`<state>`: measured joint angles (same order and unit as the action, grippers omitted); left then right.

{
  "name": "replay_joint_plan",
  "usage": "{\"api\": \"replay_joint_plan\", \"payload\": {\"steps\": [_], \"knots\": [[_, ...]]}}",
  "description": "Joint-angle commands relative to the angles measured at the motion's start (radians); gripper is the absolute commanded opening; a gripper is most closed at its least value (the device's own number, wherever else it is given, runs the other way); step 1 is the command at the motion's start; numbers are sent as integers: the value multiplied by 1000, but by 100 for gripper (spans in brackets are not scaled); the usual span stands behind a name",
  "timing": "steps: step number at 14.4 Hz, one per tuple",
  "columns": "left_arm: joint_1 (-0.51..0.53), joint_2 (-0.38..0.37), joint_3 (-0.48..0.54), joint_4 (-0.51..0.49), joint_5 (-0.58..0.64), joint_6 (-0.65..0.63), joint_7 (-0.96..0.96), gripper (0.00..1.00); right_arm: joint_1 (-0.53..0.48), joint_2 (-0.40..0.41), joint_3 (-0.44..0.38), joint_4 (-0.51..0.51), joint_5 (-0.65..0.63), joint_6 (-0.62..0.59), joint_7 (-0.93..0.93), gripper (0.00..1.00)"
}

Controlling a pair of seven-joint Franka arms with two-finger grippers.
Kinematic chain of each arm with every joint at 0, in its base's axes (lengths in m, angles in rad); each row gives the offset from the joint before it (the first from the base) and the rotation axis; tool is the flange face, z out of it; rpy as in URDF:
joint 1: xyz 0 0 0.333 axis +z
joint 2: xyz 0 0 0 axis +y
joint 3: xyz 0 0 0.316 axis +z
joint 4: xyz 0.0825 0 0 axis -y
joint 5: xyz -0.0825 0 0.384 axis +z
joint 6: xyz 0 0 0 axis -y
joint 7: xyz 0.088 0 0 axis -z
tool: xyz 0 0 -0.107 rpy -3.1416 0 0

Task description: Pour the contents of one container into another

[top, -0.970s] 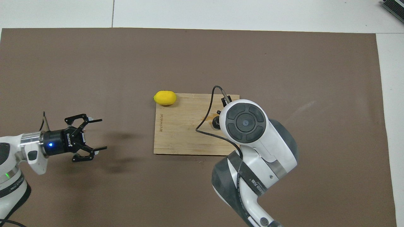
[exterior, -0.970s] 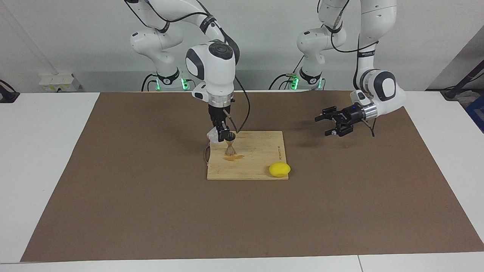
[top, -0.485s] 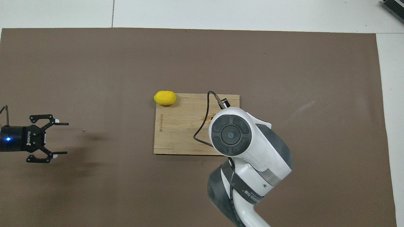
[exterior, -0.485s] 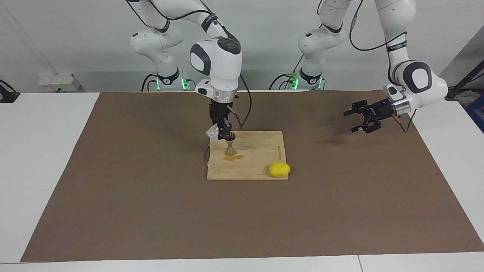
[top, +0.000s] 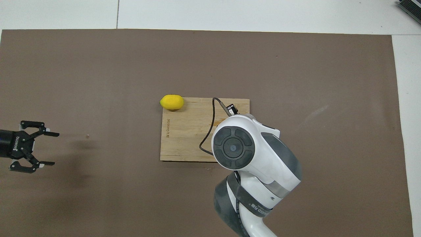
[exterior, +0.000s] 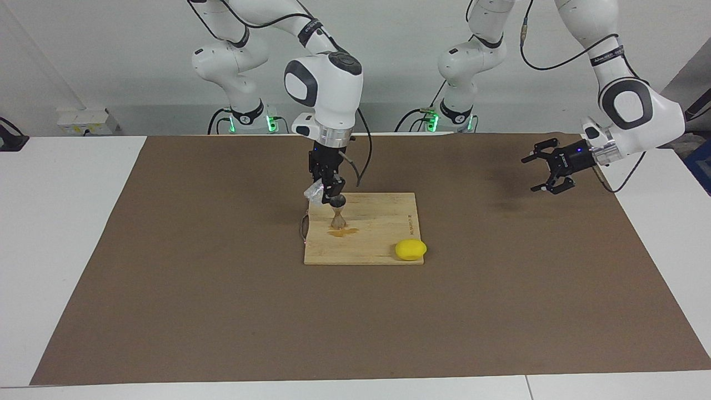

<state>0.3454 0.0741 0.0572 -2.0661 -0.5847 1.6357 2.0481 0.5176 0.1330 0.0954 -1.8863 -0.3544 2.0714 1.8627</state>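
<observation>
Two sets of fingers matter here, and only one is working. Your right gripper (exterior: 326, 191), at centre frame in the facing view, has its fingers clamped on the clear glass cup (exterior: 314, 195), which is tipped over the glass jigger (exterior: 337, 215). The jigger stands upright on the wooden cutting board (exterior: 383, 233), about midway between the board's front and back edges and toward the right arm's end. In the overhead view the right arm's wrist covers both the cup and the jigger, so read the pour from the facing view only.

A wet amber patch (exterior: 344, 232) lies on the board at the jigger's foot, which suggests some liquid has missed the mouth. To pour well, keep the cup's lip directly over the jigger's upper cone and low, just above the rim. Tilt slowly so the stream stays thin and does not overshoot that small opening. Avoid touching the jigger: with its narrow waist it would likely topple at a light nudge. When the cup looks empty, roll it upright before you move sideways, so no drip lands on the board.

Your left gripper (exterior: 547, 166) waits at the right edge of the facing view, low over the brown mat (exterior: 222, 311) that covers the surface, fingers spread apart and holding nothing. A lemon (exterior: 410, 249) sits at the board's lower right corner in the facing view, well clear of the pour.
</observation>
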Motion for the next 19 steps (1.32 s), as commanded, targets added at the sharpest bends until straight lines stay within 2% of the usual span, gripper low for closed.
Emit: {"api": "replay_joint_plan", "payload": {"steps": [1, 3, 7, 13, 17, 19], "knots": [[-77, -25, 4, 9, 45, 35, -177, 100, -5, -10, 3, 1, -12, -11, 26, 12], [-124, -51, 3, 38, 110, 32, -370, 100, -14, -7, 3, 3, 9, -5, 23, 12], [-190, -85, -4, 119, 141, 9, -724, 100, -45, 5, 3, 24, 138, 9, 21, 11], [-289, -88, -8, 242, 296, 6, -1000, 100, -114, 23, 1, 20, 311, 50, 16, 11], [-322, -120, -10, 247, 351, -11, -1264, 100, -165, 23, 1, 6, 448, 73, -11, 10], [-357, -134, -11, 254, 423, -19, -1370, 100, -197, 20, 3, -22, 537, 93, -61, 9]]}}
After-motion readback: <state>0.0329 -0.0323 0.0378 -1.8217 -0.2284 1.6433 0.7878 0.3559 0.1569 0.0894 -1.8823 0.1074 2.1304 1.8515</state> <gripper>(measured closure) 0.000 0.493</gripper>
